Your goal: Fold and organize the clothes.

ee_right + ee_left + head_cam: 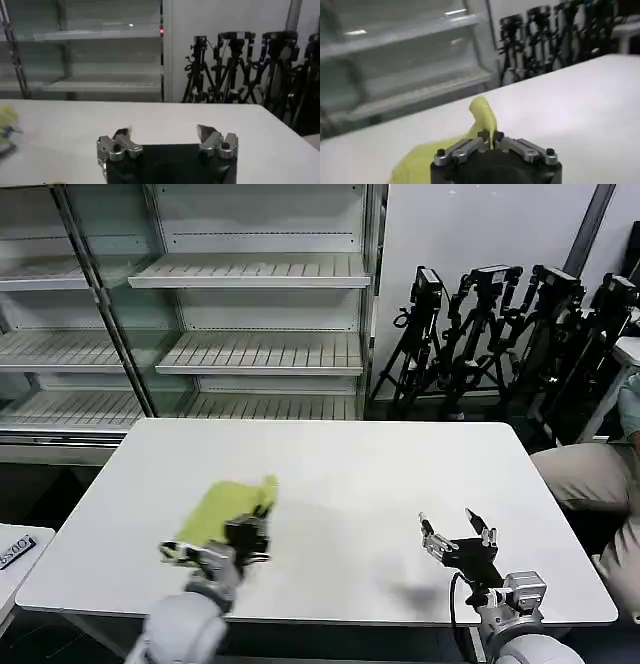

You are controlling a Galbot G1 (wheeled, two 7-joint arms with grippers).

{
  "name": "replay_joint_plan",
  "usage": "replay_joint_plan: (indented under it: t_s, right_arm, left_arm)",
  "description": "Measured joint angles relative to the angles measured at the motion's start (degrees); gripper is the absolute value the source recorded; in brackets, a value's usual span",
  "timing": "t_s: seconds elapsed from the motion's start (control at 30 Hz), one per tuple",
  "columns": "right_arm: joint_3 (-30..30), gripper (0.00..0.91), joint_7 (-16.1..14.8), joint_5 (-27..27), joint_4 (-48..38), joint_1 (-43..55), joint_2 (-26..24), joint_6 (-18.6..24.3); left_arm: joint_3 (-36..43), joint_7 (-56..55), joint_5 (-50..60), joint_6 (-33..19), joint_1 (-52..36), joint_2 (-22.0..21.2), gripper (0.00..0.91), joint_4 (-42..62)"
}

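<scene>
The lime yellow-green cloth, held up (not neatly folded) over the white counter, is clamped by the left gripper; the right gripper is held nearby, jaws apart. Folding is judged unfinished.

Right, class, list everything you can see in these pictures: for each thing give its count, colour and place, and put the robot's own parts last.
Cloth: one, lime yellow-green, held up over the table's left front part.
Table: one, white, in front of the robot.
Shelving: glass-fronted unit with pale shelves, behind the table on the left.
Tripods: several, black, against the wall at back right.
Person: one, in beige, seated at the table's right edge, touching nothing.
Left gripper: one, black and silver, fingers shut on the cloth.
Right gripper: one, black and silver, fingers open, over the bare table at front right.
</scene>
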Motion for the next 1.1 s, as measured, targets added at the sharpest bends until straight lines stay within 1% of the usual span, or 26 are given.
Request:
replay_joint_plan:
  t_s: [0.23,0.27,0.3,0.47,0.6,0.73,0.87,0.97,1.1]
  right_arm:
    - [1.2,0.907,-0.9,-1.4,-1.5,3.1,-1.0,0.7]
    - [1.4,0.907,-1.1,-1.5,-1.8,3.7,-1.2,0.7]
    - [1.5,0.907,-1.2,-1.5,-2.1,4.3,-1.4,0.8]
    - [1.6,0.907,-2.0,-1.9,-4.0,7.1,-1.5,1.1]
    - [1.7,0.907,-2.7,-2.4,-5.8,9.0,-1.4,1.8]
    - [1.7,0.907,-3.3,-2.9,-8.0,10.9,-1.3,2.7]
    - [1.5,0.907,-3.7,-3.5,-10.1,12.7,-0.9,3.5]
    - [1.5,0.907,-4.1,-3.9,-11.5,13.7,-0.8,4.1]
    - [1.8,0.907,-4.5,-4.2,-13.3,14.5,-0.7,5.0]
  left_arm:
    - [7.0,-8.6,-6.2,0.1,-5.0,-9.1,0.030,3.6]
    - [7.7,-9.5,-6.9,0.1,-5.4,-10.2,0.343,4.0]
    - [8.3,-10.3,-7.5,0.1,-5.8,-11.2,0.907,4.5]
    - [11.1,-13.3,-10.4,0.0,-8.0,-15.1,0.907,5.8]
    - [12.0,-14.4,-12.5,-0.2,-9.8,-16.5,0.907,6.0]
    - [11.7,-14.7,-15.0,-0.2,-11.7,-16.8,0.907,6.0]
    - [10.3,-14.6,-17.3,-0.4,-13.4,-15.8,0.907,5.4]
    - [8.6,-13.1,-17.3,-1.3,-13.8,-13.8,0.907,5.5]
    - [3.7,-7.3,-12.8,-5.8,-13.9,-9.4,0.907,9.0]
